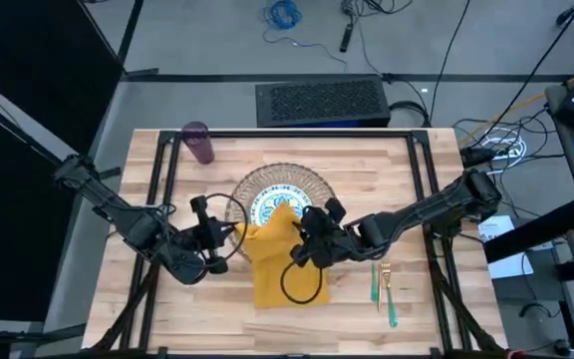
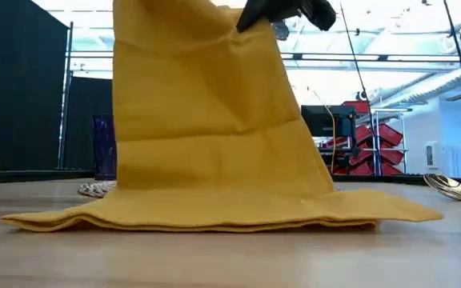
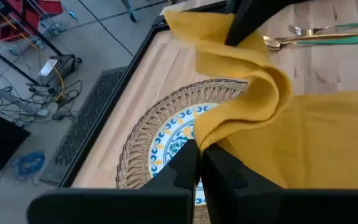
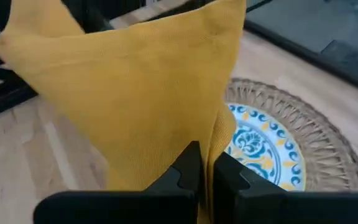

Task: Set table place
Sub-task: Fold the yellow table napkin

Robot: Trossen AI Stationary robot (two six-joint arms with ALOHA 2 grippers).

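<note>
The left gripper (image 3: 199, 163) has its two fingers (image 3: 180, 168) pressed together on a corner of the mustard napkin (image 1: 279, 251), and the right gripper (image 4: 205, 167) likewise pinches the cloth's upper edge between closed fingers (image 4: 188, 165); the two grippers meet over the middle of the table (image 1: 427, 299), the left one coming in from the left and the right one from the right. Between them the held edge is lifted, so the napkin hangs as a tall sheet in the low view, while its lower part lies flat on the planks in folded layers. From above, the napkin's long axis runs from the plate toward the near edge of the table, its raised end draped over the near side of the teal-patterned plate (image 1: 272, 202). The plate sits on the round woven mat (image 1: 285, 176), which the cloth partly covers. The purple cup (image 1: 198, 142) stands well apart near the far left corner. The fork (image 1: 385, 279) and spoon (image 1: 376, 282) lie side by side to the right of the napkin, handles pointing to the near edge.
</note>
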